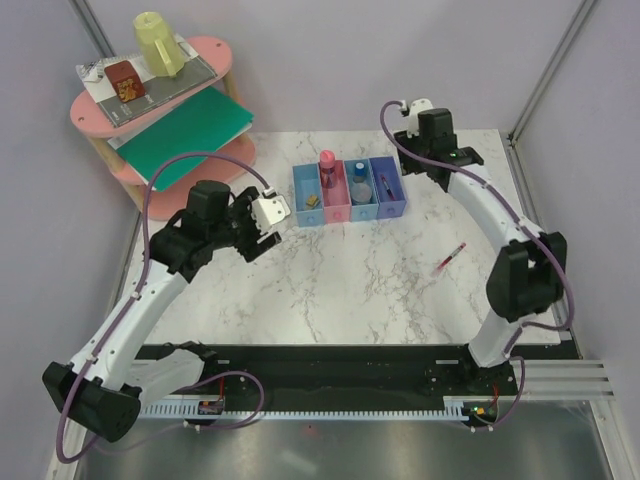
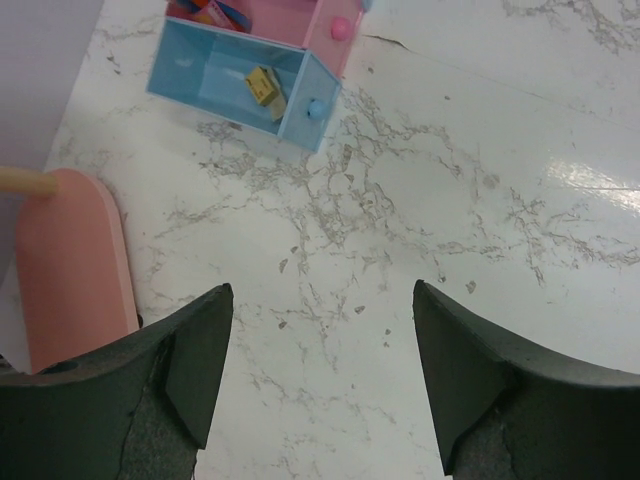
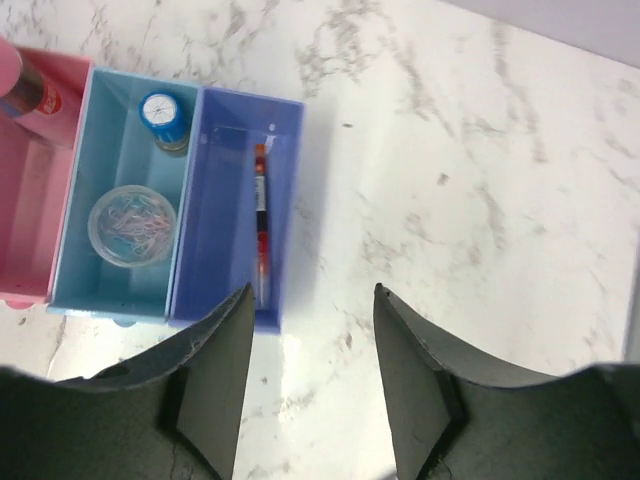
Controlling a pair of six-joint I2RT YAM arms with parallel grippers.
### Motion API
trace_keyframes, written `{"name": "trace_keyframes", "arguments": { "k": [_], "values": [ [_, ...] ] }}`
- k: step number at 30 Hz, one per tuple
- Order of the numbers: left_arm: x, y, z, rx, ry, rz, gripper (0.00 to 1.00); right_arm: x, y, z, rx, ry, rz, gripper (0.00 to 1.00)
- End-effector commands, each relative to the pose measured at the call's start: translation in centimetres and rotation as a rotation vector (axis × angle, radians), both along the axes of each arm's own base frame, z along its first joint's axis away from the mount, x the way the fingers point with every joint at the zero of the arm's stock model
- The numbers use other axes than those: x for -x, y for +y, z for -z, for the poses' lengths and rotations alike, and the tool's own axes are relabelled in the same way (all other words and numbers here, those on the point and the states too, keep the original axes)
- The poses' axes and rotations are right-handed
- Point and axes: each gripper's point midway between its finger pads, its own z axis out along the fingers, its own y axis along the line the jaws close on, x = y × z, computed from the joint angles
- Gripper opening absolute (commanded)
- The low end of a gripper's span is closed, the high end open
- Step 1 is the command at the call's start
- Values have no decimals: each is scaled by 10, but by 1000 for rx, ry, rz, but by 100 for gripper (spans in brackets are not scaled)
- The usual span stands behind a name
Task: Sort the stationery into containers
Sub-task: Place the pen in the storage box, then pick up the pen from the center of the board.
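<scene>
Your right gripper (image 3: 312, 296) hangs, jaws apart and empty, above the purple bin (image 3: 225, 190) near the far edge of the table (image 1: 330, 290) — a red pen (image 3: 261, 225) lies inside. The second red pen (image 1: 450, 258) rests by the right edge. Left gripper (image 2: 320, 290): wide, empty.

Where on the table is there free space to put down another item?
The widest bare marble lies in front of the bins, between the left end effector and the loose red pen. A smaller patch lies between the purple bin and the right arm. The bins and the pink shelf at the back left are crowded.
</scene>
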Motion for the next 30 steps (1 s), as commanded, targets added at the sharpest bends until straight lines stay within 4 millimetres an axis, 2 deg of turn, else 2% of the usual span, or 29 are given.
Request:
{"name": "trace_keyframes", "arguments": {
  "k": [1, 2, 4, 6, 9, 16, 20, 23, 24, 30],
  "values": [
    [7, -1, -35, -6, -107, 70, 80, 45, -50, 1, 35, 47, 206, 59],
    [9, 0, -39, -6, -121, 77, 80, 59, -55, 20, 23, 104, 232, 59],
    [11, 1, -41, -24, -142, 100, 82, 79, -67, 34, 22, 167, 268, 59],
    [13, 0, -45, -30, -165, 124, 82, 97, -75, 56, 3, 258, 307, 60],
    [16, 0, -49, -46, -188, 159, 84, 115, -80, 78, -69, 363, 371, 62],
    [18, 2, -53, -75, -211, 180, 84, 136, -83, 122, -196, 510, 454, 66],
    [17, 5, -56, -101, -225, 187, 86, 150, -102, 158, -217, 603, 536, 67],
    [16, 6, -58, -111, -229, 187, 86, 151, -105, 171, -221, 642, 561, 68],
    [16, 5, -58, -111, -225, 190, 86, 151, -115, 172, -224, 642, 594, 68],
    [12, -1, -56, -105, -203, 203, 86, 164, -126, 189, -201, 662, 637, 68]
  ]
}}
